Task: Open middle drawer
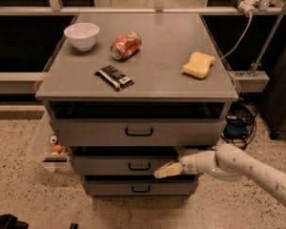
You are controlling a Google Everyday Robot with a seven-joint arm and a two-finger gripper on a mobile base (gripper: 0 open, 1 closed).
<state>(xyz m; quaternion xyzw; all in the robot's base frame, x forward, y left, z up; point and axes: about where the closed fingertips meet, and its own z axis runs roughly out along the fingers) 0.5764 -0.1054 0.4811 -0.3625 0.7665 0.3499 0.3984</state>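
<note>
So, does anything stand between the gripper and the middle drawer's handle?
Nothing visible does. The gripper hangs at the front of the middle drawer, just right of its black handle; only bare grey front shows between them.

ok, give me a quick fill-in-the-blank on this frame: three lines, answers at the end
1. The gripper is at the front of the middle drawer, on the ___ side of its handle in the picture.
2. The soda can on the cabinet top lies on its ___.
3. The white ___ stands near the top's far left corner.

Missing words: right; side; bowl.
</note>
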